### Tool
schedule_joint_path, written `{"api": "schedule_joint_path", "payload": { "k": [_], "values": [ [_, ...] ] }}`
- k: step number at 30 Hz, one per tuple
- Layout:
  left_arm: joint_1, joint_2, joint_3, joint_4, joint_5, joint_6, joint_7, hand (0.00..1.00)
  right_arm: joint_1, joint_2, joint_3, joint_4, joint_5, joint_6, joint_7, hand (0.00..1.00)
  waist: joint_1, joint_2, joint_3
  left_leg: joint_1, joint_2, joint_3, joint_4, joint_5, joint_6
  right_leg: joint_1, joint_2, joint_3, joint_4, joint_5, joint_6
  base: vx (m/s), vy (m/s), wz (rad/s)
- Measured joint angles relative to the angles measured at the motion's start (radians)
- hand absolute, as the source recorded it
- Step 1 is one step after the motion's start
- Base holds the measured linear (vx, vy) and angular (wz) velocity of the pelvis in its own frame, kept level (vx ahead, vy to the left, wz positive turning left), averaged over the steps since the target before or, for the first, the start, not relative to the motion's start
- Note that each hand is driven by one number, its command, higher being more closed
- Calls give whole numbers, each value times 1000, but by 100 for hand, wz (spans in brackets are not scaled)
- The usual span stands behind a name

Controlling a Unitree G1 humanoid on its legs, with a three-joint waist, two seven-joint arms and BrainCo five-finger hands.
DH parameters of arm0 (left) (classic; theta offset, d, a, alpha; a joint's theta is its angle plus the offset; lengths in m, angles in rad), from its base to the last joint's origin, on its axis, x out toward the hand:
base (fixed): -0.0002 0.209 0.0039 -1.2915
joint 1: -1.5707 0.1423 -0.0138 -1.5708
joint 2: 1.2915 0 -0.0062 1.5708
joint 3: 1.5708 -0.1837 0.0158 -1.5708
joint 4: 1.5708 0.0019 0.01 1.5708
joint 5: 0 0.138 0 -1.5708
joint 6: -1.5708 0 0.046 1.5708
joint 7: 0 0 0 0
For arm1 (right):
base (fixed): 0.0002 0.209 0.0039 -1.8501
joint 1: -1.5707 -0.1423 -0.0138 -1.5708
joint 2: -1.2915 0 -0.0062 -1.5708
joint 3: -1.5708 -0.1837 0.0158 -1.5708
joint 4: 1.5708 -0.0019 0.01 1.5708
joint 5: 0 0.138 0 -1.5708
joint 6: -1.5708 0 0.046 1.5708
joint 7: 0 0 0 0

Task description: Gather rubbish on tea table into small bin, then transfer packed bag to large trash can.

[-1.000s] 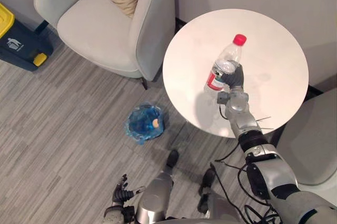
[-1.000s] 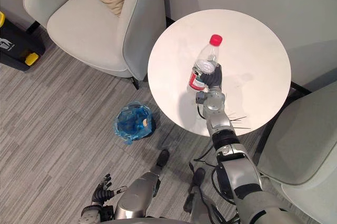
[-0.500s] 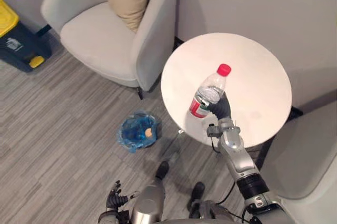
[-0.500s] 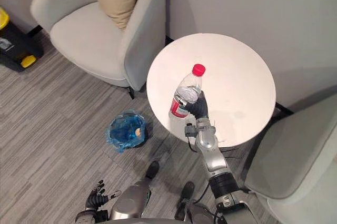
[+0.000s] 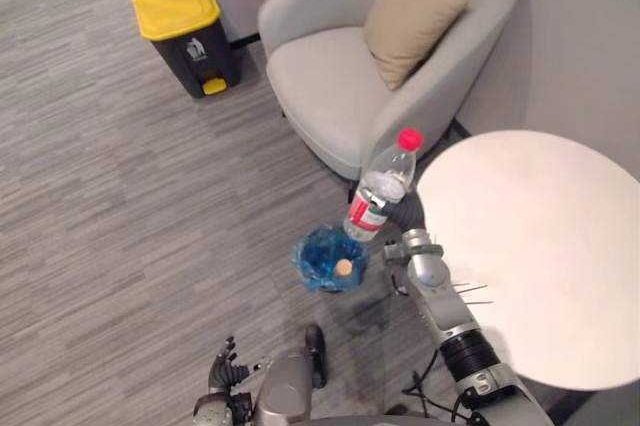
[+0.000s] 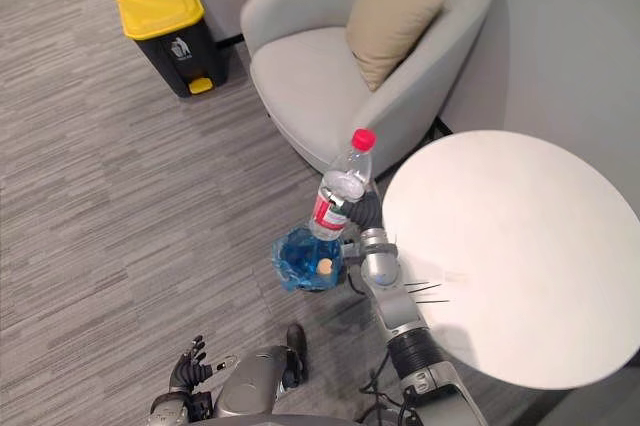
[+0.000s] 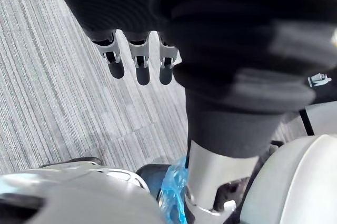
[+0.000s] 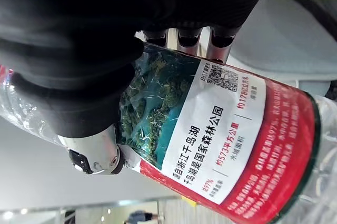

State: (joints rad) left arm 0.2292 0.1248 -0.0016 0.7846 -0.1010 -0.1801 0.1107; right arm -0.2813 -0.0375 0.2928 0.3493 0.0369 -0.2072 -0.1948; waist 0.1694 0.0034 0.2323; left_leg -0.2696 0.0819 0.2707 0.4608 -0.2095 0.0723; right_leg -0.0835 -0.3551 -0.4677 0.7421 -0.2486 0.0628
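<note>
Grey striped flooring runs under everything, and the small bin, lined with a blue bag, stands on it as the fixed mark for the rest. Inside the bin lies one small round tan piece; what it is cannot be told. Just beside the bin, on the robot's right, is the round white tea table. Beyond the bin stands a pale grey armchair with a tan cushion propped against its back. Well apart from the bin, farther off and to the robot's left, is the large trash can, dark with a yellow lid. The right hand reaches out from the table side of the bin with its fingers and thumb curled tight round a clear plastic bottle, gripping it at the red label. The bottle is off the table and in the air, tilted, its red cap pointing up towards the armchair and its base showing over the bin's rim on the table side. The left hand hangs low over the floor on the near side of the bin, its fingers straight and relaxed, holding nothing.
</note>
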Motion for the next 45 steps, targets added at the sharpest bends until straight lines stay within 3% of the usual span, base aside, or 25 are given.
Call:
{"api": "schedule_joint_path", "payload": {
  "k": [2, 4, 6, 7, 8, 9, 11, 13, 19, 25, 27, 33, 39, 40, 45],
  "values": [
    [-11, 16, -7, 0, 1, 1, 0, 0, -2, -1, 7, 0, -1, 0, 4, 100, -20, 4, 8, -11, -26, -69, -1, 0, -1, -78, 68, 127, -26, -53, -1, 67, 42, 104],
    [-19, 17, -8, 0, 2, 0, 1, 0, -18, -16, 28, 0, -2, -1, 4, 100, -23, 2, 21, -17, -50, -120, -1, 5, -9, -142, 117, 212, -104, -54, -1, 47, -1, 119],
    [-45, 30, -28, 0, 5, -2, 1, 0, -42, -37, 42, -4, -13, -3, 6, 100, -37, -9, 26, -69, -91, -193, 22, 19, -20, -202, 152, 278, -241, -22, 21, 44, -74, 143],
    [-75, 44, -47, 0, 8, -4, 1, 0, -68, -44, 41, -1, -21, -3, 5, 100, -48, -1, 51, -107, -119, -246, 62, 20, -19, -224, 157, 290, -250, 68, 29, 49, -112, 128],
    [-93, 39, -54, 1, 8, -4, 1, 0, -87, -59, 41, 2, -31, -3, 5, 100, -45, 15, 75, -118, -120, -267, 80, 20, -18, -227, 154, 278, -237, 63, 34, 14, -110, 99],
    [-105, 38, -56, -10, 8, -7, 4, 0, -136, -80, 54, 25, -49, -2, 8, 100, -24, 22, 99, -154, -116, -281, 81, 30, -32, -256, 162, 275, -230, 62, 30, -2, -85, 36],
    [-135, 38, -52, -11, 7, -7, 5, 0, -212, -113, 82, 34, -67, -2, 14, 100, -19, 31, 144, -210, -116, -311, 61, 60, -66, -301, 165, 242, -235, 74, 11, 2, -131, 33],
    [-163, 39, -46, -8, 0, -9, 10, 0, -273, -142, 89, 78, -88, -2, 20, 100, -18, 32, 178, -230, -116, -337, 38, 86, -74, -315, 170, 216, -249, 82, -2, 9, -146, 34],
    [-303, 30, -46, 64, -51, -33, 54, 0, -433, -216, 67, 239, -144, 21, -37, 100, 5, 44, 187, -377, -111, -364, 24, 135, -96, -473, 174, 195, -214, 89, -25, -33, -67, 9],
    [-461, -53, 41, 33, -124, -61, 110, 0, -560, -232, 28, 250, -179, 45, -145, 100, 1, 61, 233, -641, -101, -370, 198, 107, -103, -735, 158, 195, -10, 39, -55, -146, -42, 0],
    [-502, -90, 71, -33, -145, -69, 118, 0, -607, -249, -3, 182, -190, 61, -195, 100, -7, 61, 254, -798, -98, -373, 311, 78, -106, -885, 140, 191, 114, -4, -64, -219, -68, 12],
    [-529, -98, 84, -122, -185, -72, 145, 0, -725, -293, -53, 172, -163, 66, -266, 100, -16, 57, 289, -1037, -89, -359, 447, 79, -109, -1125, 108, 196, 283, -38, -80, -129, -36, 5],
    [-530, -79, 81, -127, -200, -73, 153, 0, -784, -326, -59, 242, -114, 78, -290, 100, -21, 56, 290, -1167, -81, -354, 506, 79, -109, -1258, 97, 203, 356, -52, -83, -53, 8, -1],
    [-530, -77, 81, -127, -200, -73, 153, 0, -790, -327, -58, 260, -113, 78, -290, 0, -22, 56, 289, -1176, -79, -351, 509, 80, -109, -1268, 96, 204, 361, -53, -83, -50, 26, 3],
    [-530, -67, 75, -122, -202, -73, 153, 0, -793, -326, -40, 354, -109, 97, -284, 0, -23, 56, 289, -1222, -63, -347, 531, 82, -112, -1310, 95, 198, 388, -62, -84, -40, 37, 1]
  ]
}}
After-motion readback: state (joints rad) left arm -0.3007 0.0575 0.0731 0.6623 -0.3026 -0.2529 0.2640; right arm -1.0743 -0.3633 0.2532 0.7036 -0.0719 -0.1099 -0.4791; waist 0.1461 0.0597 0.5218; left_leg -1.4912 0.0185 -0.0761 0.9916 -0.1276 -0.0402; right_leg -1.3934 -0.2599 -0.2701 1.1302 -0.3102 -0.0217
